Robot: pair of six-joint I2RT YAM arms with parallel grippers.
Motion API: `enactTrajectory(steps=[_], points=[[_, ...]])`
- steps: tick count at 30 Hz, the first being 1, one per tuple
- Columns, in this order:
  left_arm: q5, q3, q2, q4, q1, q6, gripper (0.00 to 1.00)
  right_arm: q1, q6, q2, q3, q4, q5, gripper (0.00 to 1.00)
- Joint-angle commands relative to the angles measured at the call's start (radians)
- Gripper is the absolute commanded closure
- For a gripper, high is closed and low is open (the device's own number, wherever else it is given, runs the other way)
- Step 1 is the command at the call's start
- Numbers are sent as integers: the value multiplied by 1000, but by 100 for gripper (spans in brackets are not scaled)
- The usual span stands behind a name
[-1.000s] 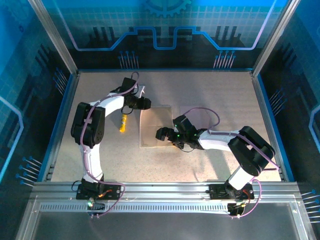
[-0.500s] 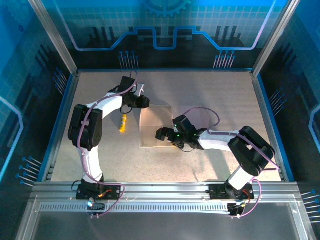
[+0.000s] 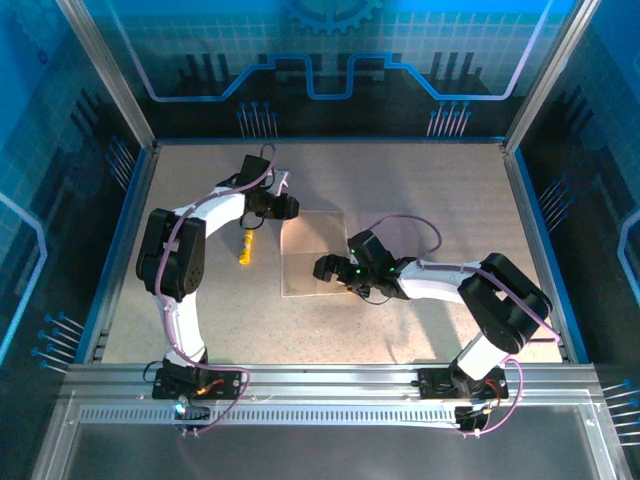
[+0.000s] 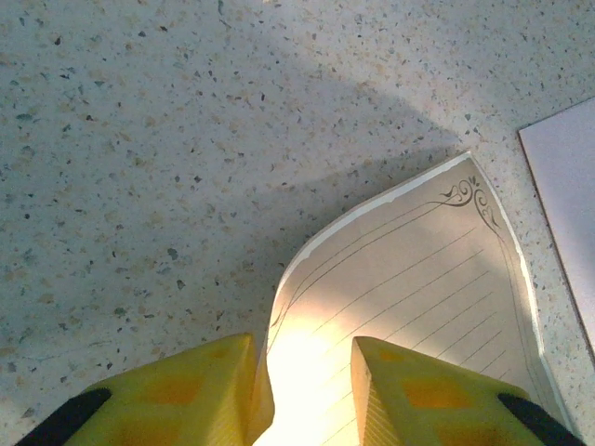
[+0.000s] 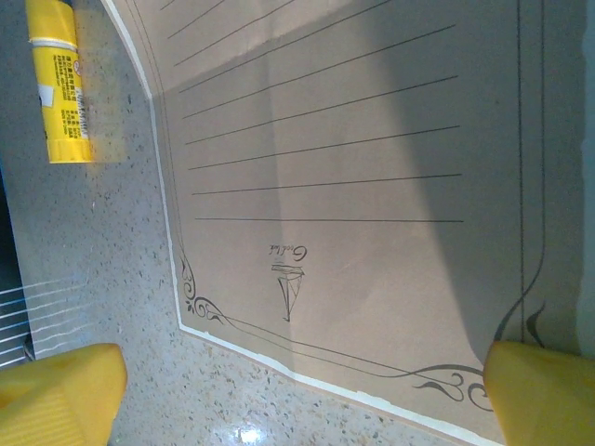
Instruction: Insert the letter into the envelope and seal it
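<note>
Leftmost, a yellow glue stick [image 5: 60, 84] lies on the table [image 3: 430, 180] beside the letter [image 4: 409, 297]. At the sheet's far left corner the left gripper [image 4: 302, 372] has its fingers a little apart, with the curled-up corner between them. The right gripper [image 5: 302, 395] hangs spread wide over the near edge, and the envelope [image 4: 569, 186] lies flat just right of the letter.

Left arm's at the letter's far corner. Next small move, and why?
Probably close the left gripper tighter before lifting. The letter curls up between its fingers, yet a gap shows between them, so the pinch looks unsure. The right gripper hangs open above the letter's near edge.
</note>
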Motion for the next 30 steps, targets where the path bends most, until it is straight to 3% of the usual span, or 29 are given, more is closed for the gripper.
enactTrajectory(steps=[1,2,9,18,22,30], points=[[10,21,18,-45,-3,0,67,-15,-8,-17,-19,-36,24,0],[5,26,22,-49,-3,-2,67,-14,-10,-17,-19,-36,24,0],[-11,60,50,-94,-3,-5,94,-15,-14,-21,-15,-39,24,0],[-51,44,17,-91,-3,12,95,-20,-25,-32,-8,-55,27,0],[-69,34,-19,-88,-3,17,100,-24,-37,-48,5,-78,28,0],[-74,14,-107,-70,2,5,100,-40,-78,-131,120,-306,73,0]])
